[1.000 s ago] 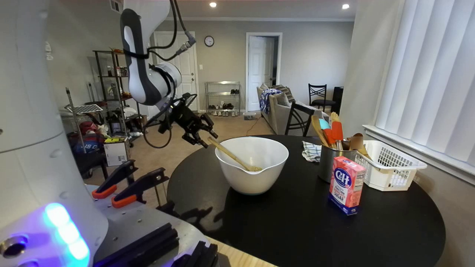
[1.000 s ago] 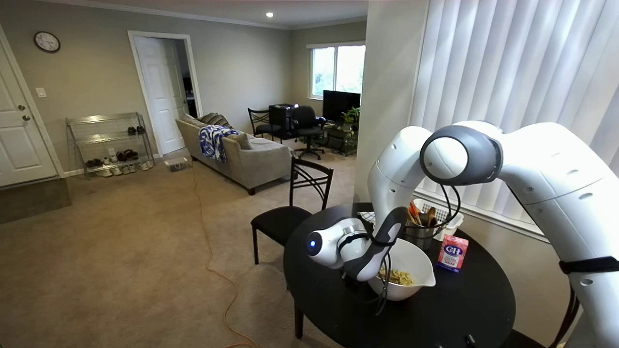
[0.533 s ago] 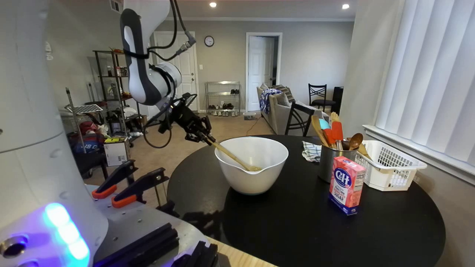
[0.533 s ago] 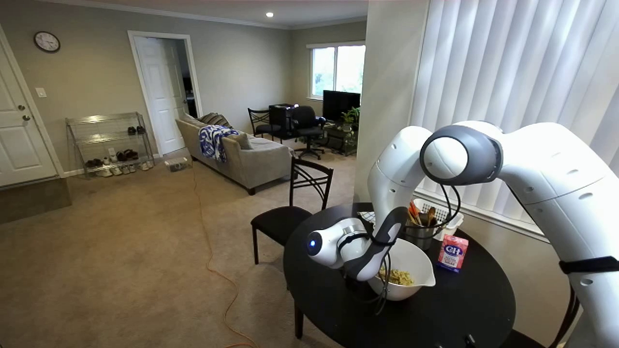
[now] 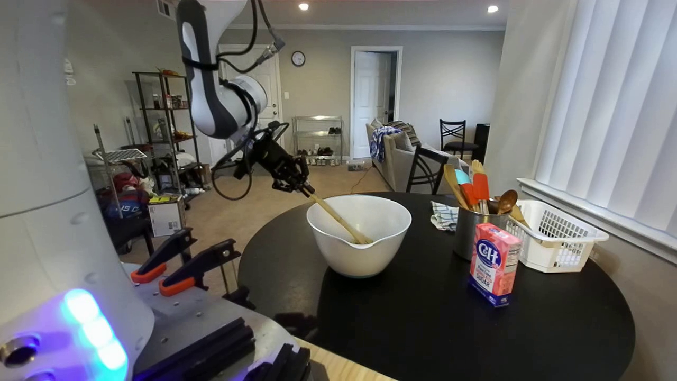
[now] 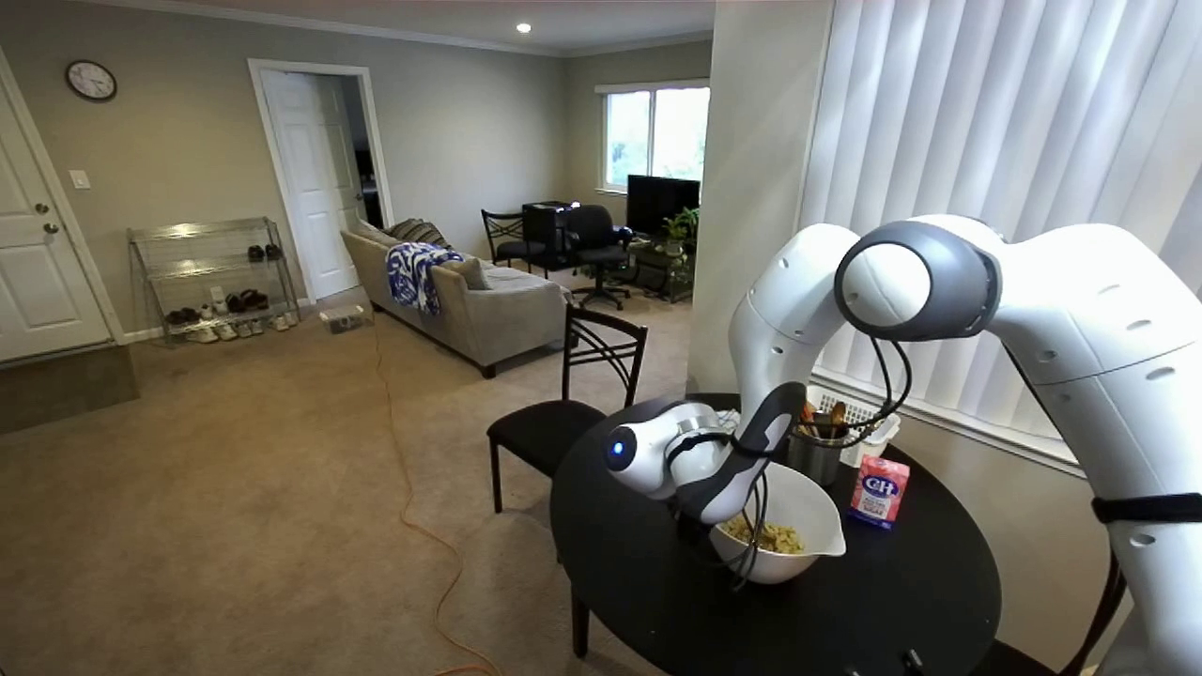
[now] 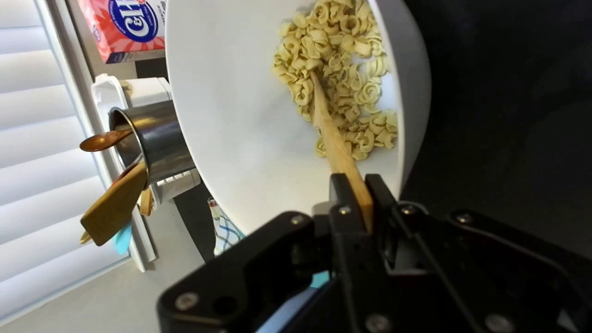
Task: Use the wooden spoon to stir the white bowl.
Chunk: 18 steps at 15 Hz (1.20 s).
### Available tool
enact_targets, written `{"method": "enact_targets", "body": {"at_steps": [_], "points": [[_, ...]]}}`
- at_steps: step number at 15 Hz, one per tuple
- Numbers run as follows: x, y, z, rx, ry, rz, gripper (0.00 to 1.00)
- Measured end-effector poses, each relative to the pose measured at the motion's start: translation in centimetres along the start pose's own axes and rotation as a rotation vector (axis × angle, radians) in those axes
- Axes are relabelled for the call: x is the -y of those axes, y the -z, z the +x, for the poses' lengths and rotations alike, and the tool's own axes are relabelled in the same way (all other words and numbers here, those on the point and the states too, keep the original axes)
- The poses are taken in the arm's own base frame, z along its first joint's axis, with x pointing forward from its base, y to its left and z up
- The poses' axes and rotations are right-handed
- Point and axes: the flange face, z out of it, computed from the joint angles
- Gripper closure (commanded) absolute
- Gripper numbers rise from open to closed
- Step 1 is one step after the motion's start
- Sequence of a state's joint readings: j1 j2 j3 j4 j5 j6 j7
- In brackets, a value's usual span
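Wooden spoon (image 7: 340, 148), pale tan and slender with a straight handle, slants down into the white bowl (image 7: 231, 101), its lower end among small, curled, pale-yellow pasta pieces (image 7: 300, 51). The end effector (image 7: 358, 185) clamps the upper handle from both sides. Deep and wide-rimmed, the bowl stands upright on the round black table (image 5: 449, 328); in the wrist view, its pasta lies toward one side, too many pieces to count. Beyond the bowl there, one pink C&H sugar carton (image 7: 120, 41) stands near one steel canister (image 7: 169, 143). In an exterior view, that canister holds two red heads (image 5: 480, 186), one light-blue head (image 5: 461, 177), one glossy brown spoon (image 5: 506, 201), and wooden utensils (image 5: 453, 182) that overlap too much to count. One white slotted basket (image 5: 539, 254) sits behind it, and one checked cloth (image 5: 444, 216) lies near.
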<state>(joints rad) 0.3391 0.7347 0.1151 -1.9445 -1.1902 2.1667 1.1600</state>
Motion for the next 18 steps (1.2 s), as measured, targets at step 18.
{"method": "enact_targets", "body": {"at_steps": [18], "points": [[-18.2, -4.6, -0.1, 0.106, -0.454, 0.454, 0.94]]}}
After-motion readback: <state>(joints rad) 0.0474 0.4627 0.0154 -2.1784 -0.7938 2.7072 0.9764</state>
